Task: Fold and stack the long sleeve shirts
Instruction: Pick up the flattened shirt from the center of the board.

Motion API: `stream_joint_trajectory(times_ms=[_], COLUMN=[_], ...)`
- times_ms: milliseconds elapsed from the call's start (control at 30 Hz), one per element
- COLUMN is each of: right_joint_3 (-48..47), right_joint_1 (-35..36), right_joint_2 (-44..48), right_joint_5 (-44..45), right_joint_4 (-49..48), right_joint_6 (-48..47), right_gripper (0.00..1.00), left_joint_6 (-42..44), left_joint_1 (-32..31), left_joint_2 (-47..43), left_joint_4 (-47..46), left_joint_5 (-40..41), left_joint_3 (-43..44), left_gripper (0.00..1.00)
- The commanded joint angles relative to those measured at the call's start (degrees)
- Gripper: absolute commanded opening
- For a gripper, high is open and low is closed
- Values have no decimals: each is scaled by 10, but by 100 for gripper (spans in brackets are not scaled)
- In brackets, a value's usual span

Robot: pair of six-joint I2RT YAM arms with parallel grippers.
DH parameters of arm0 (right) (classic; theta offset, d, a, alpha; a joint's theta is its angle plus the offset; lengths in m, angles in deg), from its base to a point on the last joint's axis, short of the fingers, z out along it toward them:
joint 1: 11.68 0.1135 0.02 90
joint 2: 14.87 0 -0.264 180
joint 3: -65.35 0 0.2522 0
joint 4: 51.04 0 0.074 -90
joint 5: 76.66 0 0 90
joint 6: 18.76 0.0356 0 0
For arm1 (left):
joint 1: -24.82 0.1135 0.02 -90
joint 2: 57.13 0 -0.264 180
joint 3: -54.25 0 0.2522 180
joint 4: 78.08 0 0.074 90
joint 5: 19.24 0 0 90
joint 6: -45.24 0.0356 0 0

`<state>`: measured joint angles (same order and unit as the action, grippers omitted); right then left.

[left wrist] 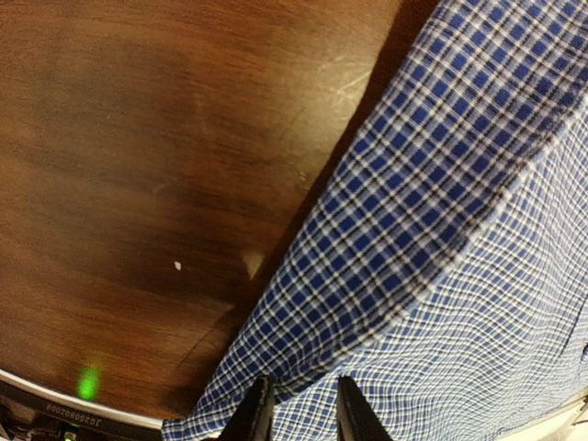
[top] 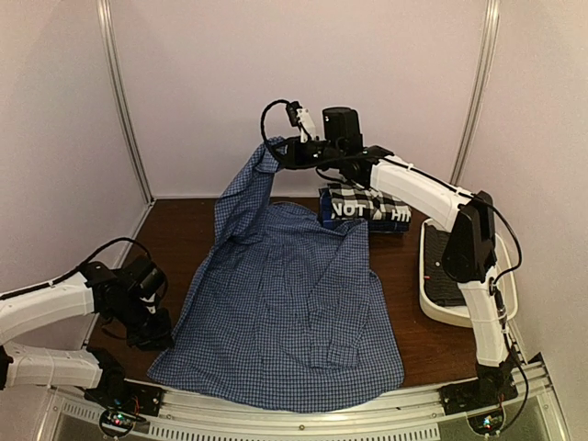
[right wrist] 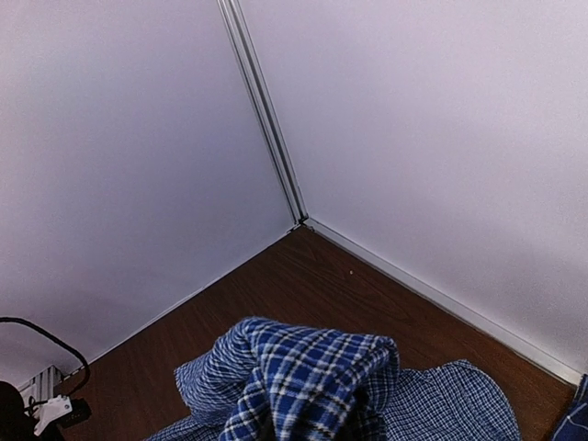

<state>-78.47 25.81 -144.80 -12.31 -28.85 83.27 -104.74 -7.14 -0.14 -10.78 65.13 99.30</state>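
The left pincer [left wrist: 303, 390] shows only two dark finger tips at the bottom edge of its own camera; the rest is cut off. The tips stand a little apart, not pinched, and the hem of the blue-and-white check shirt [left wrist: 441, 230] lies right between them. Left of this pincer is the bare brown table [left wrist: 138, 184], with a small green light [left wrist: 87, 381] at its edge.

The right pincer [top: 276, 152] is up high near the back wall, clenched on a bunch of the same shirt. It may be the shoulder or a sleeve; I cannot tell which. In its own camera the cloth is heaped over the fingers and hides them. The cloth hangs down from this pincer to the table. The rest lies spread flat and reaches the left pincer at a near corner.

Below the right pincer, partly under its arm, two folded shirts sit in one pile. The black-and-white check shirt [top: 354, 195] shows on top of the dark blue shirt [top: 363, 213], which says "NOT" in white; the letters after that are too blurry to read. Farther from this pincer is a white tub [top: 424, 276]. The arm covers part of it, and something dark inside is hard to make out
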Motion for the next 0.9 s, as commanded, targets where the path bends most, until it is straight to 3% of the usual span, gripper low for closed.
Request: stream_joint_trajectory(times_ms=[0,333,633,867], right_joint_3=[17,36,34,33], right_joint_1=[-5,-6,-21,-63], right_joint_2=[14,22,22,35], right_joint_5=[-9,-15,-22,-45], right_joint_4=[-13,-19,-12,-16], right_joint_6=[3,4,0,22], right_gripper=[0,0,0,0], left_joint_6=[-35,-40,-1,41], left_joint_1=[-5,-6,-37,-132], left_joint_2=[12,32,55,166], left_joint_4=[6,6,11,5], left_joint_5=[41,72,28,-19], left_joint_3=[3,11,89,197], left_gripper=[23,0,0,0])
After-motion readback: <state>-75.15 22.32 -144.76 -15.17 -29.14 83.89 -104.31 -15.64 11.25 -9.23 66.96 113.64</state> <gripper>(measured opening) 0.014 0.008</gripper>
